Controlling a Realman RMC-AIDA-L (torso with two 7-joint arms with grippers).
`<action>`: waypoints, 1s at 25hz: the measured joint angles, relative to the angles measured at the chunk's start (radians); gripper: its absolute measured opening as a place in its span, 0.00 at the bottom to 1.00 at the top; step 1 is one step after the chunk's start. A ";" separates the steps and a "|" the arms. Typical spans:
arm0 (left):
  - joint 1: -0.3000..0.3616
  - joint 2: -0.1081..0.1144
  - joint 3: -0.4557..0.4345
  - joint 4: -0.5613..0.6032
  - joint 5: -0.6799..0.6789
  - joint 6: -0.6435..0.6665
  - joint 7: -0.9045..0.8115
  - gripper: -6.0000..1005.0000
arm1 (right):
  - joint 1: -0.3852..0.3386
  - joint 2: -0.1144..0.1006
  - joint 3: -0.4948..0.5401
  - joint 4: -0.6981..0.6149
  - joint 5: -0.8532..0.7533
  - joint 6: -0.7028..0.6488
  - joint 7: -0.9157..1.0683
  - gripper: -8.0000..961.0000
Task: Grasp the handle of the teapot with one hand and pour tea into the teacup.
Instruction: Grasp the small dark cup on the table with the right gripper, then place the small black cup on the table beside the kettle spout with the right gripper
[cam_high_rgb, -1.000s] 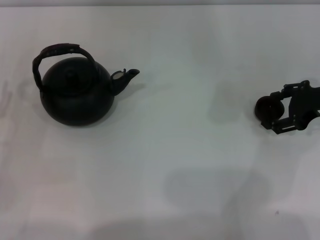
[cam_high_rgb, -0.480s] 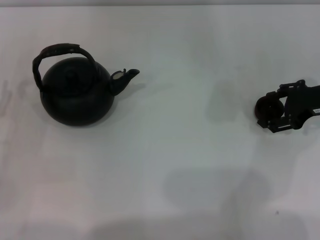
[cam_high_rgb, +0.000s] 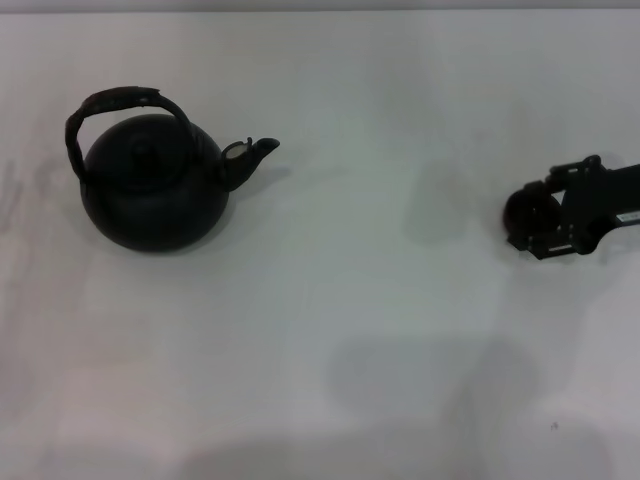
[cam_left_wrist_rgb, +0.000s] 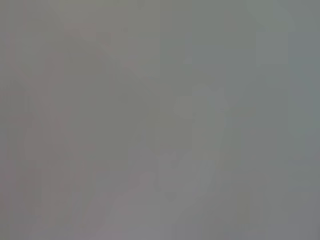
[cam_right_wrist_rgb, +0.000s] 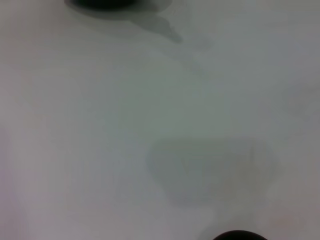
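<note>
The black teapot (cam_high_rgb: 155, 190) stands on the white table at the left, its spout pointing right. Its dark arched handle (cam_high_rgb: 115, 103) stands upright over the lid. My right gripper (cam_high_rgb: 540, 222) is at the far right, shut on the small dark teacup (cam_high_rgb: 520, 212), and holds it on the table. Their shadow lies on the table to the left. In the right wrist view the teacup's rim (cam_right_wrist_rgb: 236, 235) shows at one edge and the teapot's base (cam_right_wrist_rgb: 102, 4) at the opposite edge. My left gripper is out of view.
The white table (cam_high_rgb: 350, 330) stretches between the teapot and the teacup with nothing else on it. The left wrist view shows only a plain grey surface.
My right gripper has moved a little to the left with the teacup in it. The teapot has not moved.
</note>
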 joint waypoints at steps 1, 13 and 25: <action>0.000 0.000 0.000 0.000 0.000 0.000 0.000 0.83 | 0.001 0.000 0.001 -0.007 0.013 0.013 0.001 0.76; -0.009 0.002 0.001 0.002 0.002 0.000 0.000 0.83 | 0.071 0.008 -0.169 -0.033 0.183 0.041 0.051 0.78; -0.006 0.003 0.005 0.003 0.008 -0.011 0.000 0.83 | 0.196 0.013 -0.417 0.109 0.282 -0.176 0.063 0.80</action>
